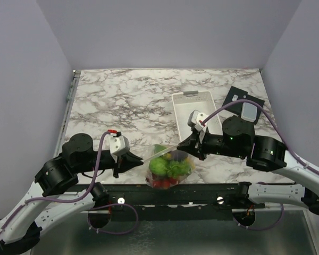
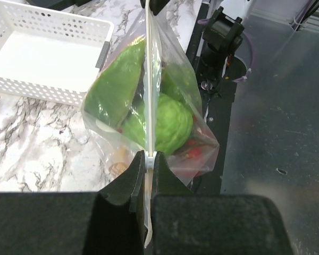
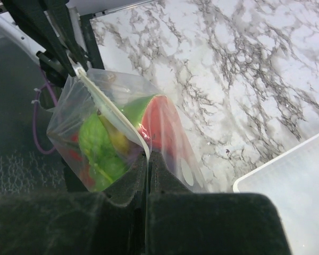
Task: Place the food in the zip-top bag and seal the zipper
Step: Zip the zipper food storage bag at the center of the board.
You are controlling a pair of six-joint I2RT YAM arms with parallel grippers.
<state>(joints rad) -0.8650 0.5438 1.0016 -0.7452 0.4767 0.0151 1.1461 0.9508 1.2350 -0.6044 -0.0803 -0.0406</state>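
The zip-top bag [image 1: 169, 169] is hanging over the near edge of the marble table [image 1: 122, 101], its zipper [image 2: 148, 79] stretching taut between both grippers. The food [image 2: 170, 125], including green pieces and a watermelon slice [image 3: 157, 119], is sitting inside. The left gripper [image 1: 140, 161] is clamping one end of the zipper with closed jaws. The right gripper [image 1: 182, 144] is clamping the other end likewise. A white basket [image 1: 196, 114] is lying just behind the right gripper.

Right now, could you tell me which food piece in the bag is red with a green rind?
The watermelon slice: red flesh edged in green, whereas the others look plain green, yellow, red or dark purple.
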